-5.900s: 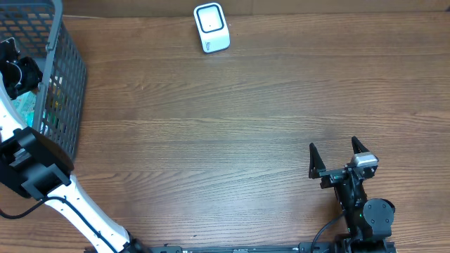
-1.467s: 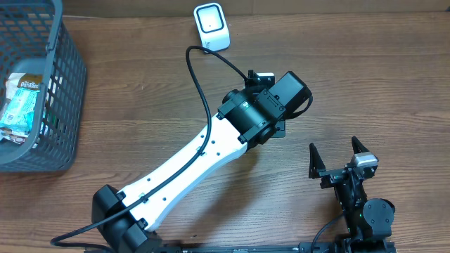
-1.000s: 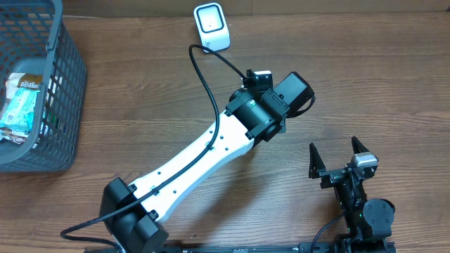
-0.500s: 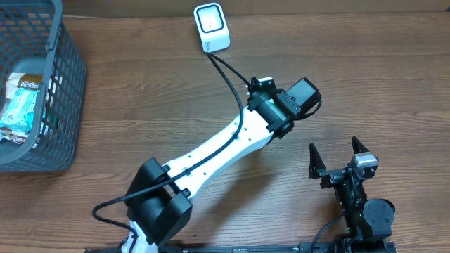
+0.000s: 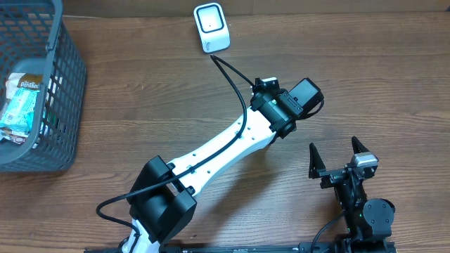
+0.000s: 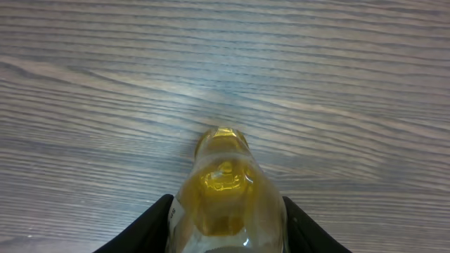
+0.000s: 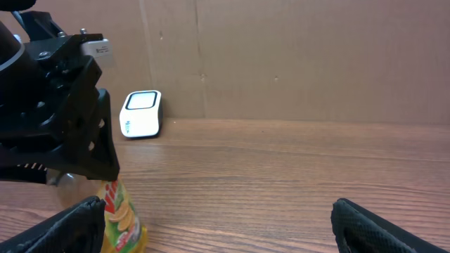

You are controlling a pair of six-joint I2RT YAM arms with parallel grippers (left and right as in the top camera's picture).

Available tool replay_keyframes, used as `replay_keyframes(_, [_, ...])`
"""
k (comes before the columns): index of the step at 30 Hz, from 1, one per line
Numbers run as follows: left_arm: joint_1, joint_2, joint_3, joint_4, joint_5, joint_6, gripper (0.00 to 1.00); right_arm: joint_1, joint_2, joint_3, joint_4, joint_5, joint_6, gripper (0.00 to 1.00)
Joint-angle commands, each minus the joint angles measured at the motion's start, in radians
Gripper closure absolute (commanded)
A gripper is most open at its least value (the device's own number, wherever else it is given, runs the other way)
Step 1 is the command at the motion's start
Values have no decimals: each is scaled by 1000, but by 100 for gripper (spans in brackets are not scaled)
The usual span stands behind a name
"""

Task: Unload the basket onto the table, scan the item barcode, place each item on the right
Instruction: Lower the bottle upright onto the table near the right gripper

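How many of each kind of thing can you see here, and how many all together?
Grippers: 2, the left gripper and the right gripper
Bottle: 1, in the left gripper
Scanner: 1
Basket: 1
Snack packet: 1 clearly seen in the basket; more may be hidden
Total: 6

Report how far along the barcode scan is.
Done: the left gripper grips a bottle, clear of the basket. In hand: the bottle is held mid-table, short of the scanner. Left: showing its barcode to the scanner. The right gripper sits open, unused.
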Motion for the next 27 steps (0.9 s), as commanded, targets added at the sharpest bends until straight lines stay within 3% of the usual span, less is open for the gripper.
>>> replay_keyframes(1, [-18,9,-3,14,-3,-16,57,-2,-8,-11,4,-1,-5,0])
replay_keyframes(27, [-34,10,-3,13,11,-16,56,-2,-8,-11,4,-1,-5,0])
